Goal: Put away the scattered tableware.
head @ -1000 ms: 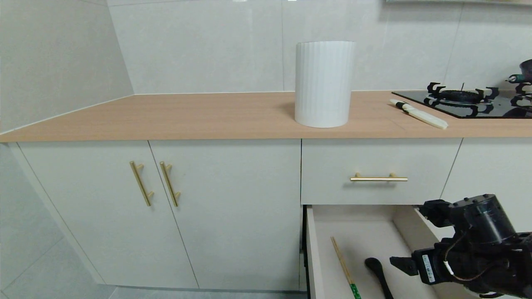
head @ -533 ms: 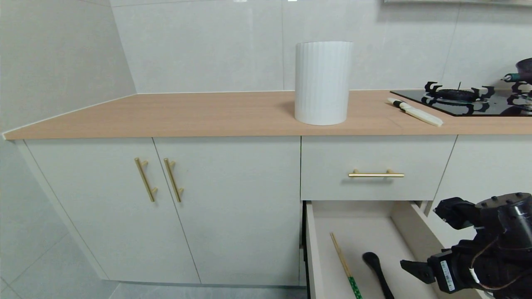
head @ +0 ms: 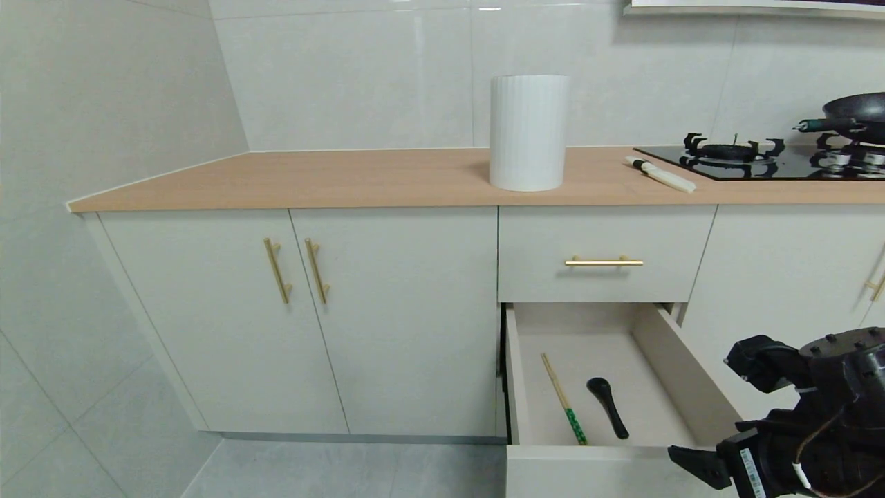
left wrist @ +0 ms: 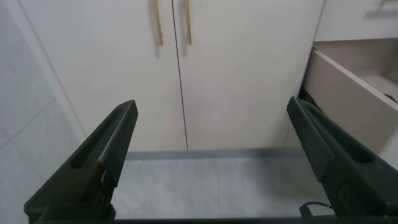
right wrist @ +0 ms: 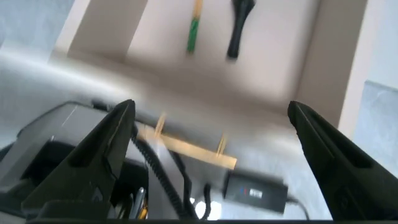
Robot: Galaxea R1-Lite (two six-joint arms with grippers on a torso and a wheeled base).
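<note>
Open drawer (head: 681, 377), lower centre-right of head view, containing green-tipped chopsticks (head: 563, 400) beside black spoon (head: 608, 409); left gripper (left wrist: 211, 109) and right gripper (right wrist: 211, 109), fingers spread wide.

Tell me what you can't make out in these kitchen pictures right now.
White ribbed canister, head view: its wall hides any contents.
Pan on the stove, head view: cut off by the right edge.
Chopsticks and black spoon, right wrist view: blurred, with their ends cut off by the picture's edge.
Cabinet doors, head view: closed, hiding what is inside.
</note>
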